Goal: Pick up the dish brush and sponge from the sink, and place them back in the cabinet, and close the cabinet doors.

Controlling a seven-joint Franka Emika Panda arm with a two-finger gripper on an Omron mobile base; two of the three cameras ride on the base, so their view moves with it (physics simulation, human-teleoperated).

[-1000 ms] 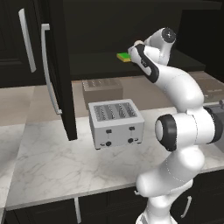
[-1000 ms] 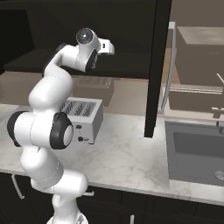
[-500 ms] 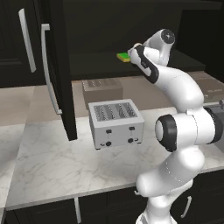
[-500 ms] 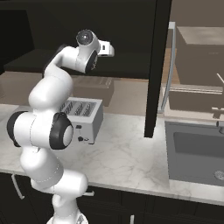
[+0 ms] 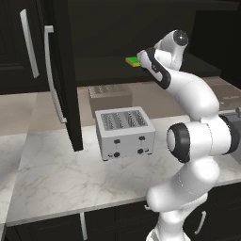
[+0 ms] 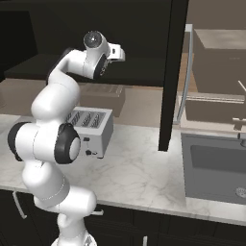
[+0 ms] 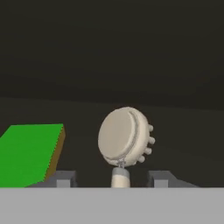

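Observation:
My gripper (image 7: 112, 178) reaches into the tall black cabinet (image 5: 103, 70), just above its dark shelf. Its fingertips (image 7: 64, 177) stand apart, open, on either side of the dish brush's thin pale handle and clear of it. The dish brush (image 7: 124, 138) shows its round cream-white head just beyond the tips. The sponge (image 7: 30, 153), green on top with a yellow layer, lies on the shelf close beside the brush. From the left base the sponge (image 5: 133, 61) lies right by the gripper (image 5: 142, 58). The dark grey sink (image 6: 216, 166) is at the lower right.
One open cabinet door (image 5: 61, 80) with a long silver handle hangs left of the arm, another door (image 6: 170, 72) to its right. A silver toaster (image 5: 124, 132) stands on the marble counter (image 5: 56, 179) under the shelf. Its reflection shows in the backsplash behind it. The faucet (image 6: 240, 122) rises beside the sink.
The arm has hardly moved. The fingers now stand apart from the brush handle, which they have let go.

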